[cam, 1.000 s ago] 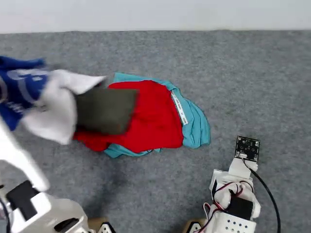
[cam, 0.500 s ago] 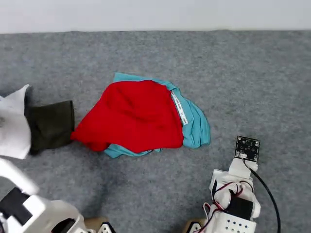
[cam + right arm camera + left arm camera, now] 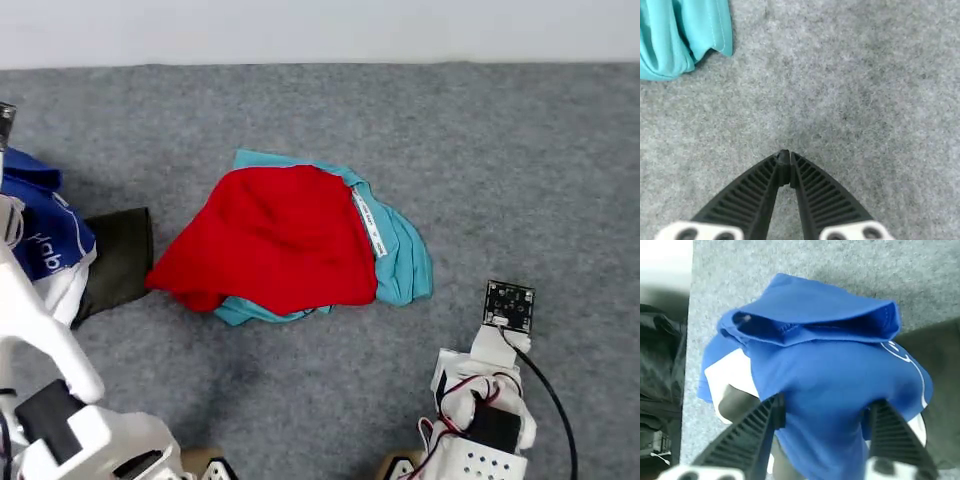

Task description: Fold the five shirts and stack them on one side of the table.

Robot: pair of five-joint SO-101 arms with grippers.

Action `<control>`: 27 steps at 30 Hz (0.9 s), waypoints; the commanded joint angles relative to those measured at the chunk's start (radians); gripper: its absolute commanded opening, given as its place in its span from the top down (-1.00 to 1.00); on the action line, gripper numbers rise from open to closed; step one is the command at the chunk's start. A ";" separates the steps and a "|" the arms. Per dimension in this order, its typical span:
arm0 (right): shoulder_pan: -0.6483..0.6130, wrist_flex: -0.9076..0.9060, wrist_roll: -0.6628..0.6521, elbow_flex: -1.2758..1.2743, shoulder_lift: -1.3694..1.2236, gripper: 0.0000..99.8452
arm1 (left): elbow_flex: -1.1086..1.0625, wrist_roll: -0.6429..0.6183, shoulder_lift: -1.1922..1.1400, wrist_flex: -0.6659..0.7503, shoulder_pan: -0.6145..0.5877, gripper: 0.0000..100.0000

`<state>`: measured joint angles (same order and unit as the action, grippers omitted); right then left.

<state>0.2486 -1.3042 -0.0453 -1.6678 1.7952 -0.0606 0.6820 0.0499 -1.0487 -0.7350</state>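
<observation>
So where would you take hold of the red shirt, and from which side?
Probably its pointed corner nearest the dark shirt, coming down from above on that side. The red shirt is draped over the teal shirt, but that corner juts out onto bare table, so a pinch there should catch red cloth alone.

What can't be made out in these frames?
High view: the teal fabric shirt lies mostly under the red fabric shirt, hiding its shape.
High view: the blue fabric shirt covers most of the white fabric shirt and part of the dark olive fabric shirt.
Whether any are folded is unclear.
</observation>
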 commanded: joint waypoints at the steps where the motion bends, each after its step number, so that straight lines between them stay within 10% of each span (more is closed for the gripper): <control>1: 0.010 -0.004 0.005 -0.015 0.015 0.98 | 0.062 0.049 0.114 -0.071 0.032 0.43; 27: 0.010 -0.004 0.005 -0.015 0.015 0.98 | -0.320 0.110 0.267 -0.322 0.790 0.42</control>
<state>0.2486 -1.3042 -0.0453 -1.6678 1.7952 -0.3491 0.7772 0.2770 -1.3740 -0.0368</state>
